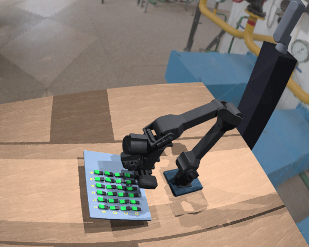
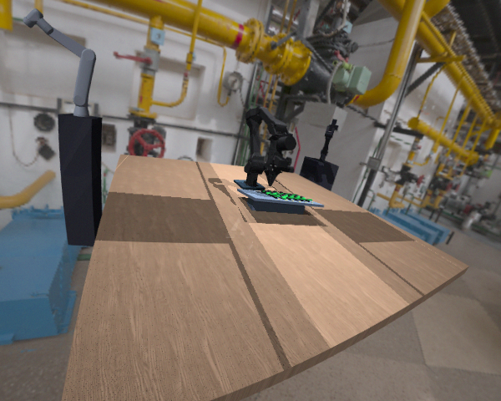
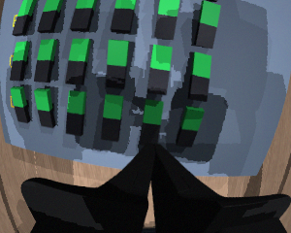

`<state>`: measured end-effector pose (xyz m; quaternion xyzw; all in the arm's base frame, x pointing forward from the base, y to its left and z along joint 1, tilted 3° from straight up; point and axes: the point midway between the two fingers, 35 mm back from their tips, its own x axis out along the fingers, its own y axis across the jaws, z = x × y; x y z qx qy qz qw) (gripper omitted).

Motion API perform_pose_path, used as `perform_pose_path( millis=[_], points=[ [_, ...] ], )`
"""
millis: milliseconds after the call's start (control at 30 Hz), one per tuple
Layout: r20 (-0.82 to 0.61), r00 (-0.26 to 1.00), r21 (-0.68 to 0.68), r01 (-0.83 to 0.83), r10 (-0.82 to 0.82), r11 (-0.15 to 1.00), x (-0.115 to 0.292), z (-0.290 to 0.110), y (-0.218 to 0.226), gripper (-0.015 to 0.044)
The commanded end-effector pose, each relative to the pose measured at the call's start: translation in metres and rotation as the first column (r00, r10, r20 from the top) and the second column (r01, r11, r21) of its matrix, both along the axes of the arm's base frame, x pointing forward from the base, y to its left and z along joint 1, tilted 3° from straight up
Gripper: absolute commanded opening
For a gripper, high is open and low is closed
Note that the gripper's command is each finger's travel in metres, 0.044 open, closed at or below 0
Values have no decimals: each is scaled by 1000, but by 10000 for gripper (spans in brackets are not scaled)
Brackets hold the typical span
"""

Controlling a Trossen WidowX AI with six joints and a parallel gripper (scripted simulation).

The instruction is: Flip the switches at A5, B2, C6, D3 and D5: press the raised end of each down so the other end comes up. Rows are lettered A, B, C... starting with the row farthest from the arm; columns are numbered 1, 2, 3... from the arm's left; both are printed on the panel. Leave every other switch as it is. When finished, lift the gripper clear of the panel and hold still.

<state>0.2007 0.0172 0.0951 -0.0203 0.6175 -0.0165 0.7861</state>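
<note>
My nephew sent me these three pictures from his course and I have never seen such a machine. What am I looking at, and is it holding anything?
It is one black robot arm bolted to a wooden table. One picture looks down from above, one looks across the table from the far side, and one comes from a camera on the arm's wrist, looking past its hand. On the table lies a pale blue panel with four rows of six small rocker switches, each half green and half black. The hand has its two fingers pressed shut into a point and holds nothing. It hangs over the row of switches nearest the arm, its tip at one of them.
</note>
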Motion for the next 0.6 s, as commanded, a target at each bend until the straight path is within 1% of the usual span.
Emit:
perform_pose_path(
  millis=[0, 300, 567],
  points=[
    [-6, 1000, 4, -6, 6, 1000, 0, -5, 1, 0],
    [-6, 1000, 4, -6, 6, 1000, 3, -17, 0, 0],
    [-6, 1000, 4, -6, 6, 1000, 3, -17, 0, 0]
  ],
)
